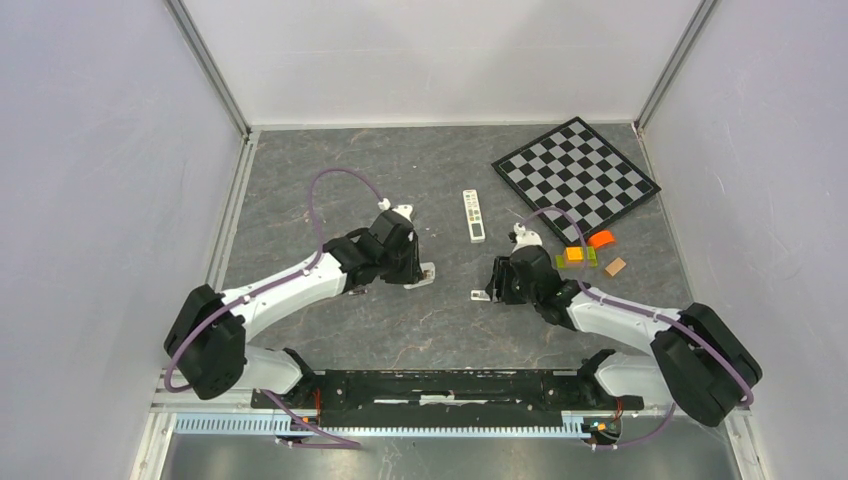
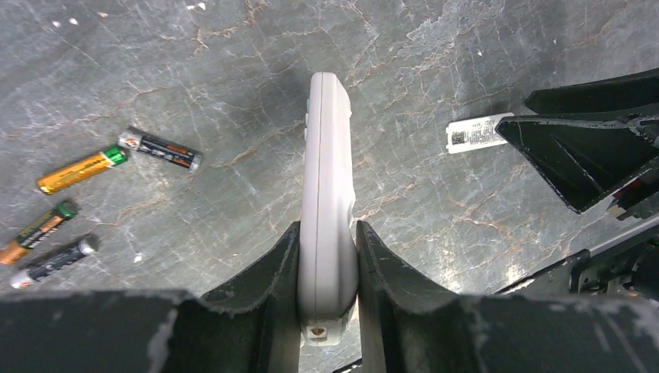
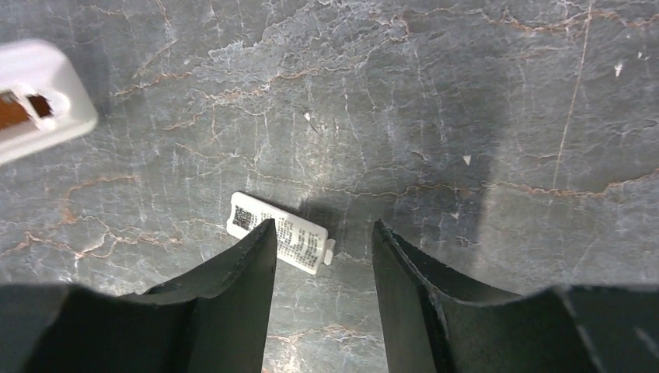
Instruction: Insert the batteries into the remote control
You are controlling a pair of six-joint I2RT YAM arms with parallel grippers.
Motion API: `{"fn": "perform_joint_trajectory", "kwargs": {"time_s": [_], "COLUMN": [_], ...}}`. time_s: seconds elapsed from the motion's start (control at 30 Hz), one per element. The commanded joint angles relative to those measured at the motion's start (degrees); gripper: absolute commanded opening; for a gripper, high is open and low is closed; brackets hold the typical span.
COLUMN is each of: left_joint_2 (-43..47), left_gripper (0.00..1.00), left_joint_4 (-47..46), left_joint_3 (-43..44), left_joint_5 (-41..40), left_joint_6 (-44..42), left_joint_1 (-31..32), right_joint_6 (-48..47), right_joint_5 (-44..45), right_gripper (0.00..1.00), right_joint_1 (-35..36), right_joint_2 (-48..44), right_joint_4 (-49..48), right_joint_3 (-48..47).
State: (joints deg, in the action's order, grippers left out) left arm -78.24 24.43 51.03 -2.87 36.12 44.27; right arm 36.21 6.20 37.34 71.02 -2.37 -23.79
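L claw [image 2: 327, 233] pinched remote [image 2: 326, 155] edge-up. Batteries [image 2: 159, 149] lay at its 9 o'clock, axes approx 8–2. R claw [image 3: 324, 233] spread, farther off.

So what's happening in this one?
The left claw is clamped on a white remote, holding it on its edge. The right claw stands open over the small white cover, which lies flat on the table. Four batteries lie loose beside the held remote, and neither claw has one. A second remote lies farther back, away from both arms.
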Motion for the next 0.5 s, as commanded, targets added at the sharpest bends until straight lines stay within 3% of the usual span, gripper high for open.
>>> {"fn": "perform_joint_trajectory", "kwargs": {"time_s": [0.0,0.17,0.3,0.4,0.47], "left_joint_2": [3.16,4.88,5.87,6.36,6.76], "left_gripper": [0.02,0.02,0.02,0.02,0.02], "left_joint_4": [1.76,2.14,-0.92,-2.02,-1.95], "left_joint_3": [3.72,7.11,10.14,11.62,11.99], "left_joint_5": [1.90,12.34,20.02,24.78,27.29], "left_joint_6": [-6.03,-14.99,-20.63,-24.27,-25.89], "left_joint_1": [-1.19,-1.26,-1.28,-1.21,-1.23], "right_joint_6": [-5.45,-15.39,-25.90,-32.66,-38.98], "right_joint_5": [0.94,-10.50,-27.82,-36.01,-36.33], "right_gripper": [0.56,0.77,0.91,0.95,0.97], "right_joint_1": [-0.25,-0.25,-0.27,-0.25,-0.25], "right_joint_2": [-2.61,-9.59,-13.55,-14.59,-14.89], "right_joint_4": [0.62,-3.59,-6.74,-4.42,0.65], "right_joint_3": [-2.08,-5.67,-9.50,-11.97,-14.73]}}
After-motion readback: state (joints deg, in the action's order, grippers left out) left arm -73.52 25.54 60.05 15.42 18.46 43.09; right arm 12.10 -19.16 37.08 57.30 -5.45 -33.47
